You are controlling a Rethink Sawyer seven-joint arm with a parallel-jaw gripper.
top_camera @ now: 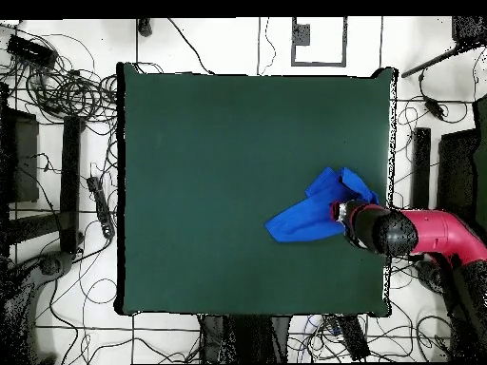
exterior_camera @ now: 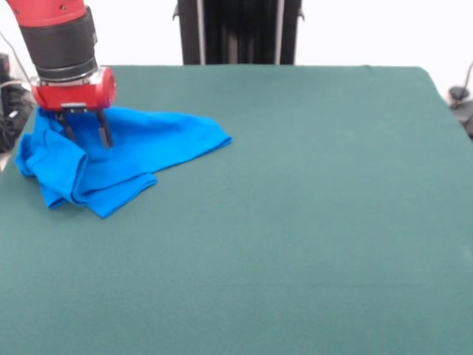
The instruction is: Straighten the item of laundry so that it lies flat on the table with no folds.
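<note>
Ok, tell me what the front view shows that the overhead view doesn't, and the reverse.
Front view only: the gripper with its two dark fingers apart, reaching down onto the bunched blue shirt, whose folds and layered hems show. No print is visible.

Overhead view only: the whole table outline, the shirt sitting close to its right edge, cables spread on the floor around it, and the arm crossing in from the right.

Both: the shirt is crumpled, not flat, with the gripper over one end.
</note>
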